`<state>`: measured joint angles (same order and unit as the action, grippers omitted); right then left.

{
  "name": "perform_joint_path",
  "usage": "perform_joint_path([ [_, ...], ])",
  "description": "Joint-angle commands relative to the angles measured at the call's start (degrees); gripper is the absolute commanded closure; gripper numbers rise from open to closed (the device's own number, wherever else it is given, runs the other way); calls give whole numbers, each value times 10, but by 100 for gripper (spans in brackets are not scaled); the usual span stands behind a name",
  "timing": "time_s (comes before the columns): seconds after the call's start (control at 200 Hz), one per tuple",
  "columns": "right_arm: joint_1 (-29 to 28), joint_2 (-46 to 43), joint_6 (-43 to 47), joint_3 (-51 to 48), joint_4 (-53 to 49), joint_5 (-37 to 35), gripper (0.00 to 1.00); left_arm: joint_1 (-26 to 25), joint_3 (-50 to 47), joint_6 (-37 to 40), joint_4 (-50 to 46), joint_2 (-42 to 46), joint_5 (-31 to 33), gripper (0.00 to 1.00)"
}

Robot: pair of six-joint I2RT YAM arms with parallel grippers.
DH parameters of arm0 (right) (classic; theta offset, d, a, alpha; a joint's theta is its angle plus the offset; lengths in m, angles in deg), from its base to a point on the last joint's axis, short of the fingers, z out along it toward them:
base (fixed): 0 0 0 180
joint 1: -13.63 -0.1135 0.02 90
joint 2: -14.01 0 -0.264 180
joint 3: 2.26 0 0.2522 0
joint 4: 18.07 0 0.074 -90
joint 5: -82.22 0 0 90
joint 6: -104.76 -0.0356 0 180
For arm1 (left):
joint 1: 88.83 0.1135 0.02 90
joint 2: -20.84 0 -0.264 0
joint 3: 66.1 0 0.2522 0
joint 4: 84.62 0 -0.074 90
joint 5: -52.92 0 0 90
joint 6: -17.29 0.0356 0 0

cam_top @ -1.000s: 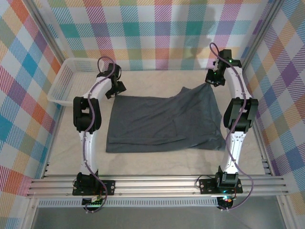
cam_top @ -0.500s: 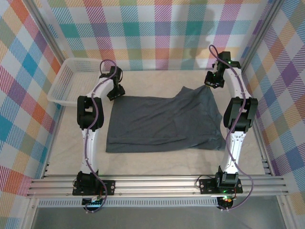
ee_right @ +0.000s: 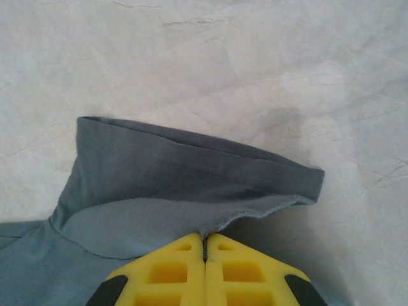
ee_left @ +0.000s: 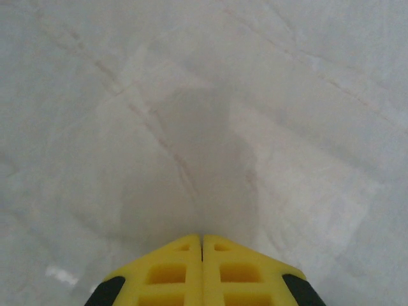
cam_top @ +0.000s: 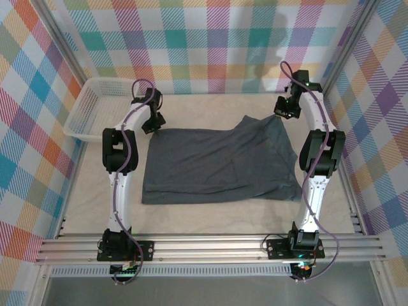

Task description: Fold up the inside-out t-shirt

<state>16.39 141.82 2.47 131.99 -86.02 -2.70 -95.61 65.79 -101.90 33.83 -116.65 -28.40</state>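
The t-shirt (cam_top: 217, 162) is spread flat on the worktop (cam_top: 210, 217). Its far right corner is gripped by the right tool (ee_right: 204, 238). The left tool (ee_left: 202, 238) is clenched empty over bare worktop.

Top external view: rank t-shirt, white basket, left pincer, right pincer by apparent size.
1. t-shirt
2. white basket, partly behind the left arm
3. left pincer and right pincer: they look alike, so not ranked

walls (cam_top: 210, 38): bright checked squares in many colours
counter (cam_top: 210, 217): pale and a bit wrinkly
frame (cam_top: 210, 245): grey metal bars
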Motion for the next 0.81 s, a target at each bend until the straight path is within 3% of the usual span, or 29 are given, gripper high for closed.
perform_joint_path([
  [0.0, 32, -28, -32, -58, 41, 35, 100, 16, -71, -17, 27, 92, 16, 100],
  [0.31, 37, -41, -45, -112, 59, 48, 100, 22, -94, -23, 18, 113, 6, 100],
  [0.58, 39, -68, -51, -92, 39, 56, 100, 25, -123, -19, 11, 170, -7, 100],
  [0.665, 47, -107, -72, -144, 60, 47, 100, 26, -174, -23, 29, 216, -16, 100],
  [0.81, 73, -181, -112, -315, 147, 50, 100, 26, -285, -31, 64, 282, -28, 100],
])
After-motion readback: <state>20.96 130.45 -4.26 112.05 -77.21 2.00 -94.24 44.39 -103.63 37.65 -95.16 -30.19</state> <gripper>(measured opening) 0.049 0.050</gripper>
